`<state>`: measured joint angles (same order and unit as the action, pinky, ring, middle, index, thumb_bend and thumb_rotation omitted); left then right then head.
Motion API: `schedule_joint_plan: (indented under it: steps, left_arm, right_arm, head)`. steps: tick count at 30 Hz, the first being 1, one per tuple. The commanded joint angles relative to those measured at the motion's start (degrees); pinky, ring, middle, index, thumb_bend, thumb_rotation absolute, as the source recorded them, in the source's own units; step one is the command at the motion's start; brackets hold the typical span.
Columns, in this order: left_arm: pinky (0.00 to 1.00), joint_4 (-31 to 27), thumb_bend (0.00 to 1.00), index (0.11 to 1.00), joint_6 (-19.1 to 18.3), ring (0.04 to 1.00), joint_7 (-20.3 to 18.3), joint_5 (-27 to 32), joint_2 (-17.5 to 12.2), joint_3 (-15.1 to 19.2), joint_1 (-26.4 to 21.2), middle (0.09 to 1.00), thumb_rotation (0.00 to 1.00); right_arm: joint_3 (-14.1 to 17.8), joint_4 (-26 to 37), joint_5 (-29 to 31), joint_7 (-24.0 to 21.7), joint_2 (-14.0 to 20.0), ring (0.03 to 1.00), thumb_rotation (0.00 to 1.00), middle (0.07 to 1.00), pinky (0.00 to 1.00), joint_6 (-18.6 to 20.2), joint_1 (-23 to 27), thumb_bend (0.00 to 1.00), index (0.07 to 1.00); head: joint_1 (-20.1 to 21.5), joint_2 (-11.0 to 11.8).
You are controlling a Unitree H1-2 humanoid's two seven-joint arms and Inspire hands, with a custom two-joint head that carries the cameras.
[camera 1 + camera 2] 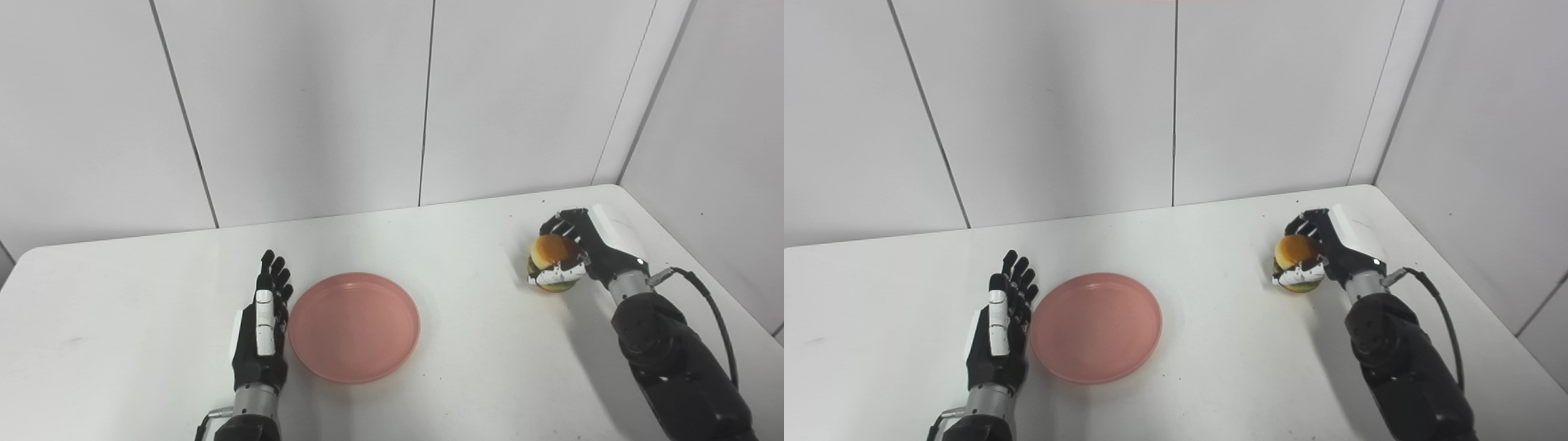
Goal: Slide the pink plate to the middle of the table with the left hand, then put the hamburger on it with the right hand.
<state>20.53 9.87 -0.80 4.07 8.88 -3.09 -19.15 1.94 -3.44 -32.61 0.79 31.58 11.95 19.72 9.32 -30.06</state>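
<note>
Hamburger (553, 263) gripped by right hand (582, 248)
Left hand (263, 324) holds nothing, fingers straight, just beside pink plate (354, 327) on white table (465, 343)

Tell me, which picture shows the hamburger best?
The left eye view, though only slightly: the hamburger looks a bit bigger there, bun and layers clear between the right hand's fingers. The right eye view shows the same hamburger, slightly smaller, equally wrapped by fingers.

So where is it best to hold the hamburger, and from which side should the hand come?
Grip the hamburger around its round sides, coming from its right. It stands upright, bun on top, and the right hand already wraps it that way. The pink plate lies to its left.
</note>
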Motion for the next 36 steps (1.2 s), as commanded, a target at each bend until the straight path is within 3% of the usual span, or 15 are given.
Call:
schedule_joint_plan:
  steps: [1,10,13,17,20,24,28,36]
  left_arm:
    - [1.0,2.0,0.75,1.0,-0.4,0.994,0.1,-0.7,-0.4,0.0,2.8,1.0,1.0]
    - [1.0,2.5,0.73,1.0,1.0,0.993,0.6,-1.2,1.1,-0.4,3.1,1.0,1.0]
    - [1.0,2.6,0.71,1.0,1.5,0.994,1.0,-1.6,1.5,-0.5,3.1,0.997,1.0]
    - [1.0,2.2,0.7,0.997,1.5,0.998,1.8,-2.4,2.1,-0.7,3.4,0.994,1.0]
    - [1.0,2.0,0.71,0.997,1.4,0.998,2.1,-2.8,2.4,-0.7,3.6,0.994,1.0]
    - [1.0,2.2,0.71,1.0,1.1,0.99,2.2,-2.5,2.8,-0.7,3.4,0.994,1.0]
    - [1.0,2.4,0.7,1.0,1.3,0.989,3.0,-2.8,3.6,-0.8,3.4,0.994,1.0]
    - [1.0,3.1,0.69,0.999,2.1,0.994,5.3,-4.0,4.4,-1.6,3.4,0.992,1.0]
  right_arm:
    - [1.1,2.8,0.4,2.7,0.7,0.398,0.0,0.468,0.32,-3.5,1.5,0.53,0.504]
    - [-2.0,8.7,2.9,0.2,-1.7,0.397,0.0,0.481,0.28,-7.4,2.9,0.52,0.516]
    - [-5.5,8.8,3.8,-2.5,-2.4,0.414,0.0,0.493,0.33,-10.2,5.2,0.52,0.51]
    - [-10.0,11.9,4.7,-8.8,-4.9,0.401,0.0,0.48,0.31,-7.4,8.0,0.52,0.522]
    - [-12.3,13.6,5.7,-11.1,-7.7,0.411,0.0,0.492,0.33,-8.3,9.2,0.52,0.51]
    - [-16.1,13.7,4.7,-13.1,-11.4,0.441,0.0,0.488,0.4,-9.2,10.6,0.52,0.495]
    - [-18.4,13.1,3.7,-14.6,-13.7,0.424,0.0,0.488,0.35,-8.5,11.4,0.52,0.501]
    - [-21.1,6.2,2.6,-14.1,-15.8,0.407,0.0,0.495,0.32,-14.0,12.5,0.52,0.509]
  head:
    - [-0.8,0.1]
    - [-5.5,0.4]
    - [-6.7,0.4]
    - [-8.0,0.1]
    - [-9.6,0.0]
    - [-11.4,0.1]
    - [-13.1,0.2]
    - [-15.3,0.1]
